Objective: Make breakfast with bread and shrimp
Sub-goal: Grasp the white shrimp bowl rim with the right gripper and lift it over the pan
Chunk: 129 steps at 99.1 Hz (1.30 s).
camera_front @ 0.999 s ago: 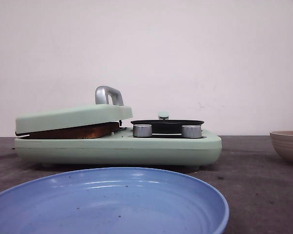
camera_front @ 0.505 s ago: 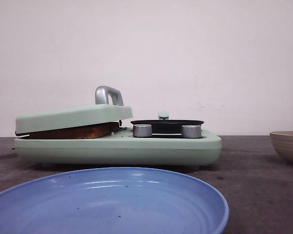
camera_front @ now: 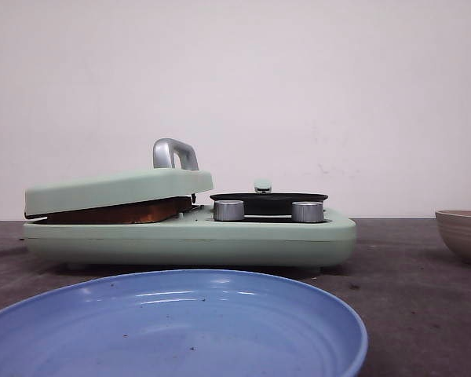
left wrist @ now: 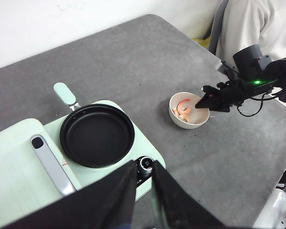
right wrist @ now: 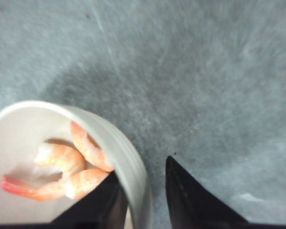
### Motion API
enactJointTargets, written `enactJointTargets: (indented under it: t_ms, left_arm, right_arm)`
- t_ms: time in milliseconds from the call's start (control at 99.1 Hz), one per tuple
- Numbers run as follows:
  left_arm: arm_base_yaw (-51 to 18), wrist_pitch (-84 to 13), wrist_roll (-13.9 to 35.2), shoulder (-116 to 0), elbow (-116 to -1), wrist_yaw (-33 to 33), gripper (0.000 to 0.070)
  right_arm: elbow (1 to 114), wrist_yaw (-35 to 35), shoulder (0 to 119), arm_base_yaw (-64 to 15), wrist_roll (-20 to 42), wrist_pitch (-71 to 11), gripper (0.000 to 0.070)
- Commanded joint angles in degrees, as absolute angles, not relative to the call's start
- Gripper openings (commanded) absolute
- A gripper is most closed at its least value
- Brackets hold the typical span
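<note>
**Right gripper straddles the shrimp bowl's rim**

Nearest the front camera lies a blue plate (camera_front: 180,322). Behind it, the green cooker's (camera_front: 220,239) lid (camera_front: 114,190) rests on browned bread (camera_front: 129,212), beside a black pan (left wrist: 97,135). Farther right, the right gripper (right wrist: 143,195) is parted across the white bowl's (right wrist: 128,167) rim, one finger inside by the shrimp (right wrist: 66,171). The left gripper (left wrist: 144,200) hangs over the cooker, slightly open, holding nothing.

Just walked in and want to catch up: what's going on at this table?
The robot is making breakfast. Its right gripper sits at a small white bowl of shrimp, one finger inside the rim, one outside. Its left gripper hovers over the green cooker, holding nothing. The cooker's lid is down on browned bread, the black pan is empty, and a blue plate waits in front.
</note>
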<state>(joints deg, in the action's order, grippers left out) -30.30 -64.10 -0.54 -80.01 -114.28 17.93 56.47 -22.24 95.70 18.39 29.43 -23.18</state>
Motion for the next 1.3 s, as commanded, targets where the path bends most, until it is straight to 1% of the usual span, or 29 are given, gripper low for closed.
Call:
enactJointTargets:
  t_ms: [0, 61, 91, 121, 151, 383, 515, 646, 747, 888, 1080, 1211, 1292]
  left_arm:
    - [-30.83, -63.55, -1.1, -80.07, -115.66, 18.0, 0.0]
    - [-30.83, -63.53, -1.1, -80.07, -115.66, 18.0, 0.0]
    - [-30.83, -63.53, -1.1, -80.07, -115.66, 18.0, 0.0]
    - [-30.83, -63.53, -1.1, -80.07, -115.66, 18.0, 0.0]
    - [-30.83, -63.53, -1.1, -80.07, -115.66, 18.0, 0.0]
    - [-30.83, -63.55, -1.1, -80.05, -115.66, 18.0, 0.0]
    - [-30.83, -63.4, -1.3, -80.07, -115.66, 18.0, 0.0]
    - [-30.83, -62.7, -2.0, -80.07, -115.66, 18.0, 0.0]
    - [-30.83, -61.95, -1.98, -80.07, -115.66, 18.0, 0.0]
    - [-30.83, -61.69, -2.0, -80.07, -115.66, 18.0, 0.0]
    - [-31.03, -61.82, -2.0, -80.07, -115.66, 18.0, 0.0]
    - [-31.59, -62.17, -2.26, -80.07, -115.66, 18.0, 0.0]
    - [-31.66, -62.19, -2.35, -80.07, -115.66, 18.02, 0.0]
  right_arm:
    - [57.43, -22.79, 97.65, 18.63, 30.13, -22.35, 0.012]
    - [57.43, -23.11, 98.32, 18.63, 30.5, -22.17, 0.0119]
    - [57.43, -23.18, 98.63, 18.63, 30.72, -22.0, 0.0108]
    - [57.43, -23.16, 98.7, 18.63, 30.72, -22.0, 0.0069]
    - [57.41, -23.18, 98.74, 18.63, 30.7, -21.87, 0.0]
    - [58.85, -25.52, 97.58, 18.13, 30.68, -18.0, 0.0]
    - [62.33, -25.21, 95.72, 14.74, 30.55, -17.8, 0.0]
    - [66.92, -23.24, 95.44, 9.06, 29.34, -18.24, 0.0]
    - [69.45, -19.75, 95.44, 3.49, 28.34, -17.08, 0.0]
    - [70.24, -13.47, 95.44, -5.56, 24.18, -9.39, 0.0]
    - [70.24, -4.89, 96.01, -15.81, 18.92, -0.97, 0.0]
    - [70.24, -2.79, 96.99, -20.58, 14.02, 3.97, 0.0]
    - [70.24, -1.54, 97.58, -22.7, 10.37, 5.17, 0.0]
